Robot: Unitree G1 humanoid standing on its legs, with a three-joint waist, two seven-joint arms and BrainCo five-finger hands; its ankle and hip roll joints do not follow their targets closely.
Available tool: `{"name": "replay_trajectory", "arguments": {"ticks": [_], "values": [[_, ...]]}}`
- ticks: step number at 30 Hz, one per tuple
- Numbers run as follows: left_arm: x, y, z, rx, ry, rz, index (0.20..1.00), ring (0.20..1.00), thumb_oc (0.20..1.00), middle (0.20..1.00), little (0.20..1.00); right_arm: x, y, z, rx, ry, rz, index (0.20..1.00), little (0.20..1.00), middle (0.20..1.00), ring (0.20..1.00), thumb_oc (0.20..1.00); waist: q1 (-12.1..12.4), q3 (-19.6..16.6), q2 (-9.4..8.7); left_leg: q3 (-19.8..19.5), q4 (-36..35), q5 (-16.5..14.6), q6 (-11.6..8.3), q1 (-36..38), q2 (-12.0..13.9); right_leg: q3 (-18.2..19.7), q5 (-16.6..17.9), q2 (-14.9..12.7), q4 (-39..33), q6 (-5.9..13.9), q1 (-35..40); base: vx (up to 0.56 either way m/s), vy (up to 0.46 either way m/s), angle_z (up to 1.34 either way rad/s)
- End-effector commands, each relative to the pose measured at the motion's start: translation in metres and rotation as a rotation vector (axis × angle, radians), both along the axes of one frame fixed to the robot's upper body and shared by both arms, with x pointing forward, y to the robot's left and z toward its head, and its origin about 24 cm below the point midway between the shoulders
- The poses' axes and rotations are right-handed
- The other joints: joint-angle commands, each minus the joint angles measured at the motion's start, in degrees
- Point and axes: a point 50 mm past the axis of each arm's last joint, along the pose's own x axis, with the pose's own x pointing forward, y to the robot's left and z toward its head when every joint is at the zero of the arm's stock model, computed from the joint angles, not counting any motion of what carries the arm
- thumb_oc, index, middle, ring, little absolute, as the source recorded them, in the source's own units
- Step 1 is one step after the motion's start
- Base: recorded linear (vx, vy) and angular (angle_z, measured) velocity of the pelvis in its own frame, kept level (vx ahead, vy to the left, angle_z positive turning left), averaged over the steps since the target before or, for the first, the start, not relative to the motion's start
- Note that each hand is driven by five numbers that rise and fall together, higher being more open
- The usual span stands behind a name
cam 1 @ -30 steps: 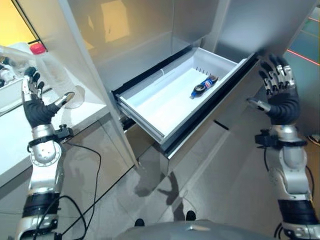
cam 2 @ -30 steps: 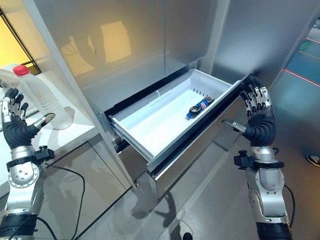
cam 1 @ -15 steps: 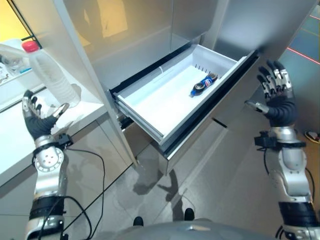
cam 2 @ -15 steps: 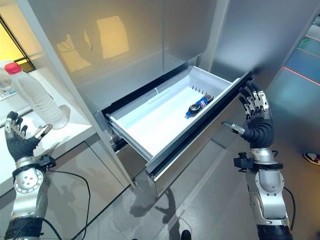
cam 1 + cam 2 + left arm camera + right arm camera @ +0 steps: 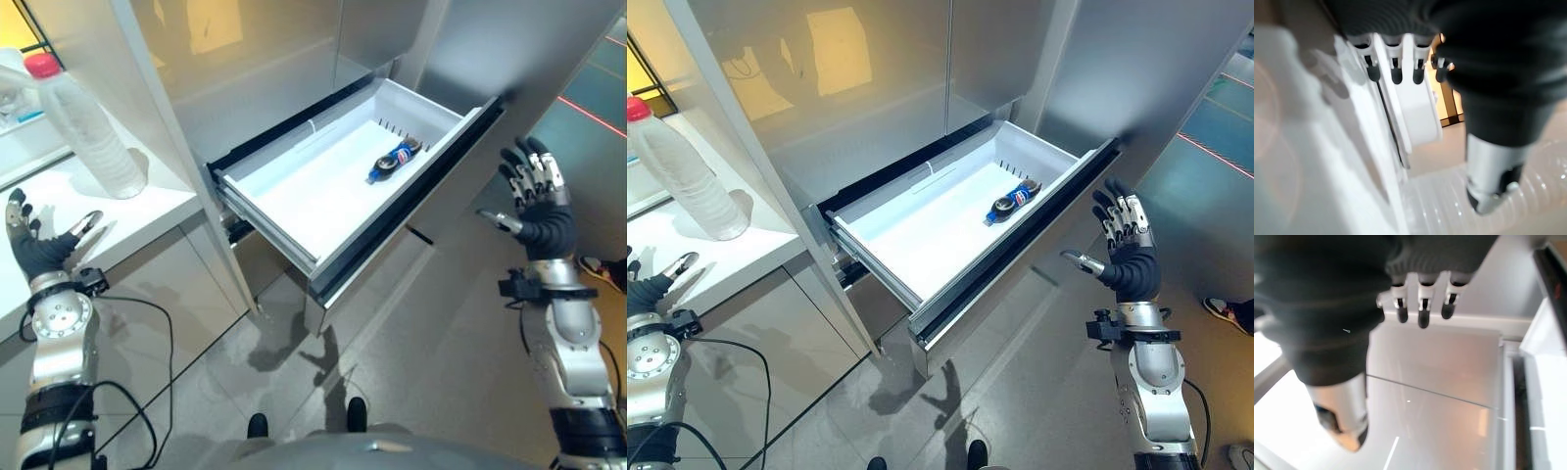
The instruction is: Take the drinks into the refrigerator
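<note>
Since a second ago the clear bottle has been released by the left hand (image 5: 39, 251), which has been lowered away from it and is now seen just above the white counter (image 5: 59, 196), empty, with fingers and thumb spread and relaxed. From the left wrist view the fingers (image 5: 1396, 73) are seen extended, with nothing held between them and the thumb. The clear plastic bottle (image 5: 83, 122), capped in red, is left standing upright on the counter, well apart from the hand, beside the refrigerator's side wall.

The right hand (image 5: 537, 201) has been drawn slightly back and down from the drawer front. It is held raised with fingers straight and splayed, palm turned toward the refrigerator, touching nothing. In the right wrist view its fingers (image 5: 1422, 308) are likewise seen straight, with the refrigerator's grey panels beyond them.

Between the two hands, the refrigerator drawer (image 5: 284, 220) is pulled fully out from the silver refrigerator (image 5: 921, 88). Its white interior is exposed, and a small dark drink bottle (image 5: 391, 161) with a blue label is lying on its side toward the drawer's right end, near the front. A person's shoe (image 5: 1223, 311) is seen on the floor at the far right.
</note>
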Motion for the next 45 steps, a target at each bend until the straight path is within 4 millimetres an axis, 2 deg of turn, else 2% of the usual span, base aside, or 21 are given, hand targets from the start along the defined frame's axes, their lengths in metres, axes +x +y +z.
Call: {"name": "replay_trajectory", "arguments": {"ticks": [1,2,3,4,5,8,15,18,24,31,38,39,45], "values": [[0.015,0.011,0.055,0.154,-0.107,0.006,1.000,1.000,1.000,1.000,1.000,0.000,-0.008,0.032,-0.041,-0.151,-0.025,1.000,1.000,1.000,1.000,1.000,-0.9,4.1,-0.92,-0.3,6.1,-9.2,5.90,2.0,-4.1,1.3,-10.2,3.0,7.0,-0.44,2.7,0.00,-0.002,-0.03],[0.017,0.010,0.061,0.171,-0.117,0.000,1.000,1.000,1.000,1.000,1.000,0.000,-0.008,0.033,-0.047,-0.154,-0.021,1.000,1.000,1.000,1.000,1.000,-1.2,4.4,-0.91,-0.3,6.0,-9.1,5.92,1.8,-4.1,1.5,-10.2,3.1,6.9,-0.45,2.4,-0.02,0.004,-0.04],[0.023,0.008,0.075,0.222,-0.126,-0.010,1.000,1.000,1.000,1.000,1.000,0.000,-0.009,0.034,-0.052,-0.158,-0.018,1.000,1.000,1.000,1.000,1.000,-1.4,4.8,-0.94,-0.5,5.7,-8.7,5.96,0.9,-4.1,1.9,-9.9,3.2,6.8,-0.41,1.3,-0.02,0.004,-0.04],[0.023,0.008,0.075,0.222,-0.126,-0.010,1.000,1.000,1.000,1.000,1.000,0.000,-0.009,0.034,-0.052,-0.158,-0.018,1.000,1.000,1.000,1.000,1.000,-1.4,4.8,-0.94,-0.5,5.7,-8.7,5.96,0.9,-4.1,1.9,-9.9,3.2,6.8,-0.41,1.3,-0.03,-0.001,-0.05],[0.028,0.006,0.090,0.265,-0.148,-0.016,1.000,1.000,1.000,1.000,1.000,0.000,-0.008,0.035,-0.057,-0.163,-0.013,1.000,1.000,1.000,1.000,1.000,-1.8,5.2,-0.94,-0.7,5.3,-8.1,5.96,0.1,-4.1,2.2,-9.6,3.3,6.8,-0.41,0.2,-0.05,-0.009,-0.06],[0.036,-0.001,0.109,0.306,-0.192,-0.044,1.000,1.000,1.000,1.000,1.000,0.002,-0.004,0.038,-0.059,-0.177,0.005,1.000,1.000,1.000,1.000,1.000,-2.2,5.8,-0.85,-0.6,4.3,-7.1,5.80,-1.0,-3.8,2.7,-8.9,3.6,7.1,-0.31,-2.0,-0.04,-0.009,-0.03],[0.055,-0.025,0.130,0.338,-0.246,-0.169,1.000,1.000,1.000,1.000,1.000,0.001,0.002,0.042,-0.056,-0.201,0.047,1.000,1.000,1.000,1.000,1.000,-3.0,6.5,0.33,-0.9,1.5,-5.6,5.21,0.2,-3.6,2.1,-9.2,3.9,6.5,-0.70,-1.6,0.01,-0.020,-0.03],[0.065,-0.039,0.134,0.325,-0.257,-0.235,1.000,1.000,1.000,1.000,1.000,0.001,0.005,0.042,-0.050,-0.208,0.059,1.000,1.000,1.000,1.000,1.000,-3.3,7.1,0.67,-1.2,1.0,-5.0,4.93,0.3,-3.5,1.5,-9.1,3.9,6.5,-0.76,-1.8,-0.04,-0.032,0.02],[0.083,-0.060,0.126,0.250,-0.259,-0.344,1.000,1.000,1.000,1.000,1.000,-0.001,0.005,0.044,-0.038,-0.224,0.058,1.000,1.000,1.000,1.000,1.000,-4.2,7.6,0.87,-1.4,0.5,-4.7,4.74,0.3,-3.4,0.9,-8.8,3.9,6.3,-0.81,-1.8,-0.01,-0.014,0.04],[0.095,-0.070,0.121,0.205,-0.252,-0.361,1.000,1.000,1.000,1.000,1.000,-0.002,0.007,0.045,-0.029,-0.238,0.072,1.000,1.000,1.000,1.000,1.000,-4.8,7.7,1.00,-1.5,0.6,-4.9,4.67,0.8,-3.3,1.0,-9.0,4.1,6.4,-1.02,-1.5,0.00,-0.011,0.07],[0.099,-0.080,0.113,0.154,-0.255,-0.419,1.000,1.000,1.000,1.000,1.000,-0.001,0.009,0.047,-0.026,-0.249,0.079,1.000,1.000,1.000,1.000,1.000,-4.9,7.9,1.20,-1.6,0.5,-4.7,4.52,0.8,-3.2,1.2,-8.9,4.1,6.3,-1.14,-1.6,0.00,-0.002,0.01],[0.100,-0.083,0.113,0.151,-0.255,-0.447,0.200,0.200,0.200,0.200,0.200,-0.001,0.009,0.048,-0.026,-0.253,0.080,1.000,1.000,1.000,1.000,1.000,-5.0,7.9,1.32,-1.7,0.5,-4.6,4.45,0.8,-3.1,1.3,-8.9,4.1,6.2,-1.20,-1.5,0.00,0.000,0.00],[0.102,-0.091,0.109,0.133,-0.249,-0.507,0.200,0.200,0.200,0.200,0.200,-0.002,0.008,0.048,-0.019,-0.253,0.087,1.000,1.000,1.000,1.000,1.000,-5.2,7.5,1.89,-1.8,0.4,-4.7,4.45,1.5,-3.3,1.1,-9.0,3.9,5.9,-1.31,-0.4,0.00,-0.003,0.02]]}}
